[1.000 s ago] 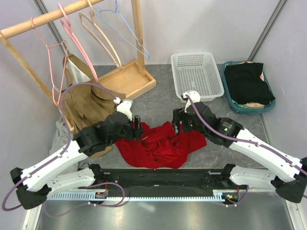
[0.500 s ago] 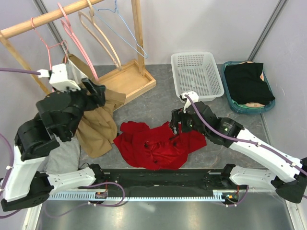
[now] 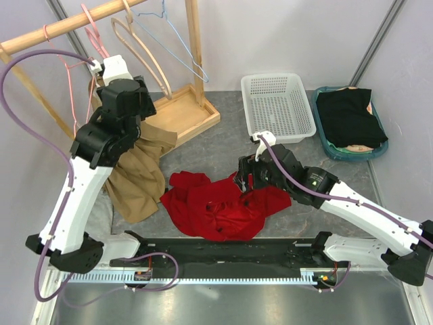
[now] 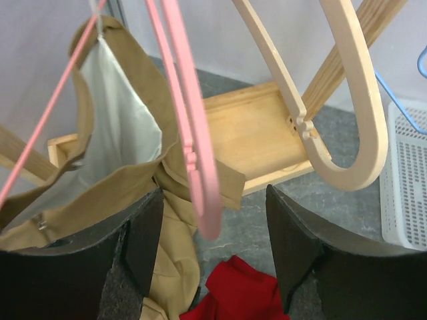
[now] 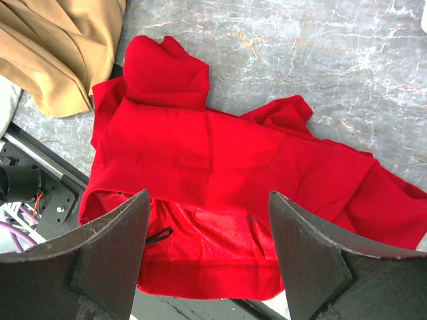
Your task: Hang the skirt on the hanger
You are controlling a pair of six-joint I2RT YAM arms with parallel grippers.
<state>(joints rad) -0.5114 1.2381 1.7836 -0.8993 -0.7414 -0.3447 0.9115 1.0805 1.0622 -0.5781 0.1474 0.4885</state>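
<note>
The red skirt [image 3: 216, 206] lies crumpled on the table in front of the arms, and its waist opening faces the right wrist view [image 5: 220, 173]. My right gripper [image 3: 245, 177] hovers open well above it [image 5: 208, 197], holding nothing. My left gripper [image 3: 139, 95] is raised at the clothes rack. It is open [image 4: 213, 200], and the lower end of a pink hanger [image 4: 190, 133] hangs between its fingers without being gripped. A wooden hanger [image 4: 353, 100] hangs to its right. A corner of the skirt [image 4: 233, 293] shows below.
A tan garment [image 3: 135, 162] hangs on a thin pink wire hanger at the rack's left end and drapes to the table. A blue wire hanger [image 3: 179, 47] and the rack's wooden base tray [image 3: 179, 115] are nearby. Back right stand a white basket [image 3: 277, 105] and a teal bin [image 3: 325, 142] holding black cloth.
My left arm has lifted away from the skirt and swung up and left to the hangers on the rack. The skirt stays on the table. The right arm has barely moved.
</note>
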